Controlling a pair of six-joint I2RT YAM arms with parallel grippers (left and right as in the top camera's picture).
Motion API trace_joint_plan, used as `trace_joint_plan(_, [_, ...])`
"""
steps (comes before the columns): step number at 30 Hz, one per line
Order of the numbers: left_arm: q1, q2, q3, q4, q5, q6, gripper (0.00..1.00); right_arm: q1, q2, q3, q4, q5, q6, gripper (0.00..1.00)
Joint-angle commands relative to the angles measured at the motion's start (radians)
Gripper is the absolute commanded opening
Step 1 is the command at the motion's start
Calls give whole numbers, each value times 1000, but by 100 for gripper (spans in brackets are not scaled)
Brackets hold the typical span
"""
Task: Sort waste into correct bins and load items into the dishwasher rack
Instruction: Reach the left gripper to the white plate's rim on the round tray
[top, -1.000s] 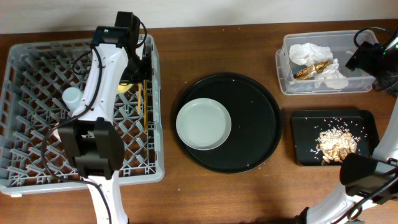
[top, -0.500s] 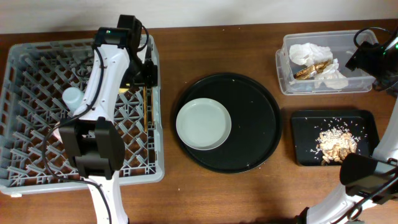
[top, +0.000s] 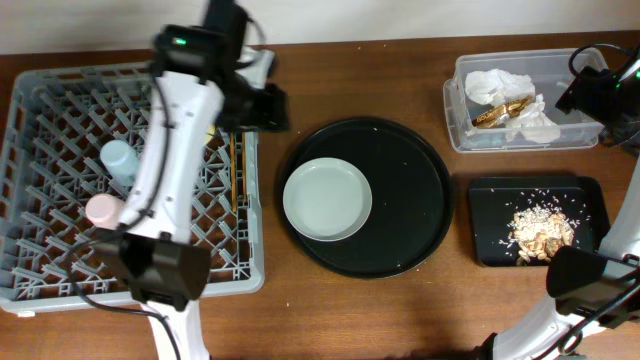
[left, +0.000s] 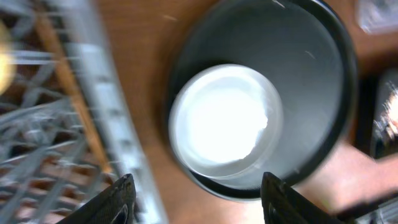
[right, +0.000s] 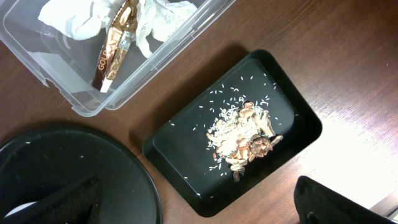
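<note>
The left arm rises from the table's near edge and stretches over the dishwasher rack (top: 40, 250) at the table's left end, its wrist bent rightward past the rack's far right corner; the left gripper (left: 202, 199) hangs above the wood between the rack and the round black tray (top: 420, 170), fingers apart and empty. The chopsticks (top: 233, 170) lie along the rack's right side, with the blue cup (top: 118, 157) and pink cup (top: 102, 209) further left. The plate (top: 327, 200) sits on the round tray. At the table's right edge the right gripper (right: 199, 202) is spread wide, empty, over the clear tub (top: 460, 130) holding napkins (top: 495, 82) and wrapper (top: 500, 110), and the flat black tray (top: 490, 200) of food scraps (top: 540, 228)
</note>
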Motion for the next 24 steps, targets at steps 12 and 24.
trace_joint_plan(12, [-377, -5, -597, 472, -113, -173, 52, -2, 0, 6, -3, 2, -3, 99])
trace_joint_plan(24, [-524, -3, -743, 637, -171, -111, 48, -2, 0, 6, -3, 2, -3, 99])
